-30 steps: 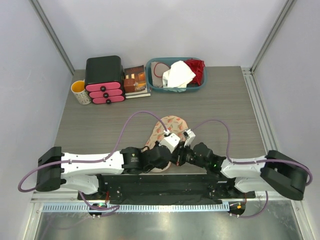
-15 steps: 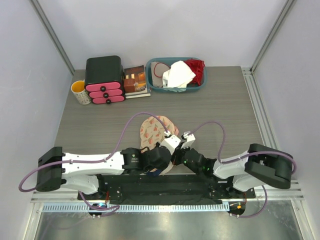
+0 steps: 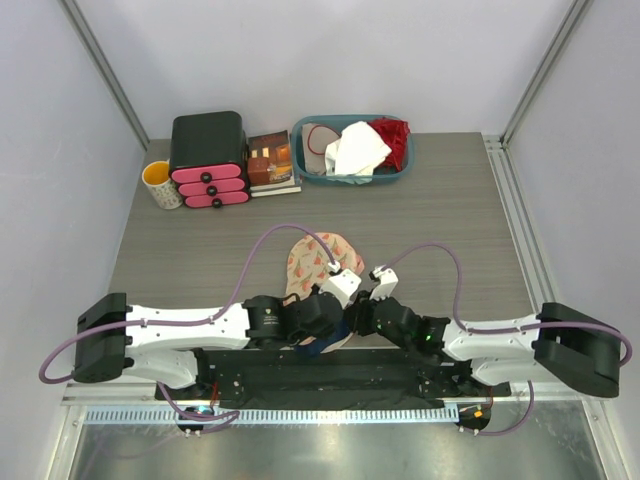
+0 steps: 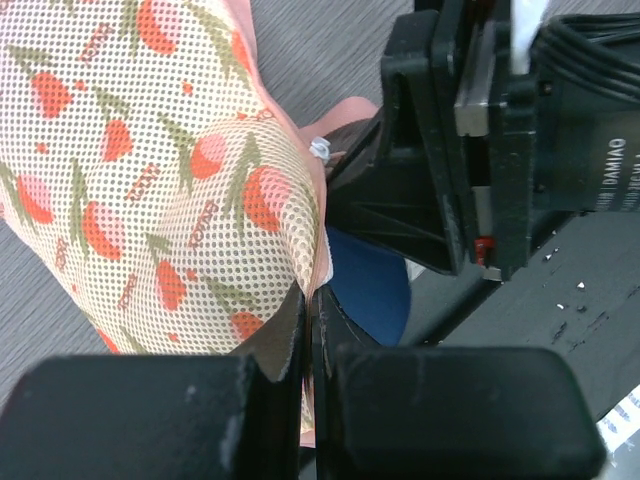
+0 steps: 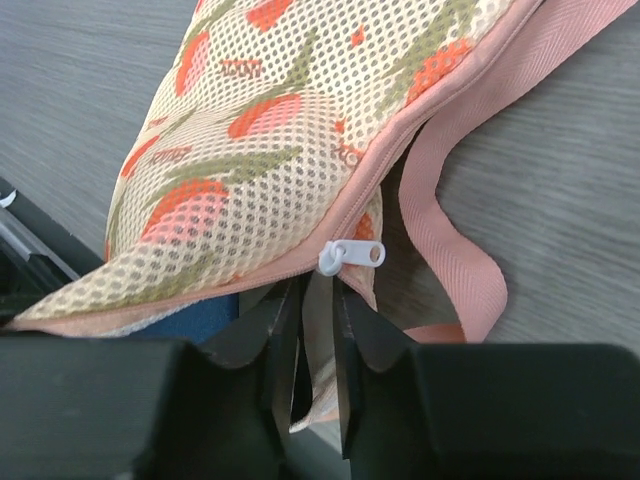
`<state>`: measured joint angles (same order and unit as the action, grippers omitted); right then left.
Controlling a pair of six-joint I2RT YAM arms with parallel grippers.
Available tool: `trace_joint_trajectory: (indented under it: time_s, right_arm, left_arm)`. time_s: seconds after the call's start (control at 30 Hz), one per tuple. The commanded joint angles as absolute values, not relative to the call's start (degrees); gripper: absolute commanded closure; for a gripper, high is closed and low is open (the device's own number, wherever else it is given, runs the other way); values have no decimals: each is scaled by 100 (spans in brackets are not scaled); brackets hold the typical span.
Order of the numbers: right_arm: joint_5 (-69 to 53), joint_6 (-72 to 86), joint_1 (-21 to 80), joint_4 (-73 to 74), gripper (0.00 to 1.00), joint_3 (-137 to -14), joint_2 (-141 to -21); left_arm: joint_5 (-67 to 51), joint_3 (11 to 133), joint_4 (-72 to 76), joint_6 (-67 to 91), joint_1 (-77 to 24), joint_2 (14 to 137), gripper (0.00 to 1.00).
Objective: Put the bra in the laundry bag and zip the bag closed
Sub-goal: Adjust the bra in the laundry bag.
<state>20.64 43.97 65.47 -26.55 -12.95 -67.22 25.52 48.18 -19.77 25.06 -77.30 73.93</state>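
The right gripper [image 5: 318,300], jaws a crack apart around a loose flap of the bag [image 5: 280,130] just under the white pull [image 5: 350,256], probably wants to nip that pull and drag it along the trim while the left gripper [image 4: 310,310] pinches the mesh edge taut, with the bra [image 5: 190,322] poking out blue at the unzipped near end.

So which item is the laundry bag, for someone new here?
On the grey table, look at the middle of the near edge. The laundry bag lies there: a cream mesh pouch with red floral print and pink zipper trim, unlike the teal basket at the back.
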Motion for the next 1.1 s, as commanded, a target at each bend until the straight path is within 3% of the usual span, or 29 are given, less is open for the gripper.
trace_joint_trajectory:
  time_s: [0.0,0.3,0.67,0.83,0.87,1.07]
  right_arm:
    - [1952,4535,6539,-1943,72,-1301,-6338]
    - [1846,4737,6539,-415,59,-1625,-5371]
    - [1960,4299,6478,870,32,-2118,-4263]
    - [978,3614,5629,740,34,-2505,-4718]
    - [245,3351,5425,677,35,-2522,-4815]
    - [-2208,3006,3931,-330,50,-2321,-5404]
  left_arm:
    - [2742,4904,-1925,2584,-7603,7198,100]
    - [2707,4852,-1942,2487,-7480,7154,100]
    - [2488,4887,-2013,2382,-7453,7207,100]
    - [2329,4887,-2012,2364,-7453,7216,100]
    - [2320,4887,-2013,2364,-7453,7225,100]
    - [2259,4887,-2118,2285,-7453,7216,100]
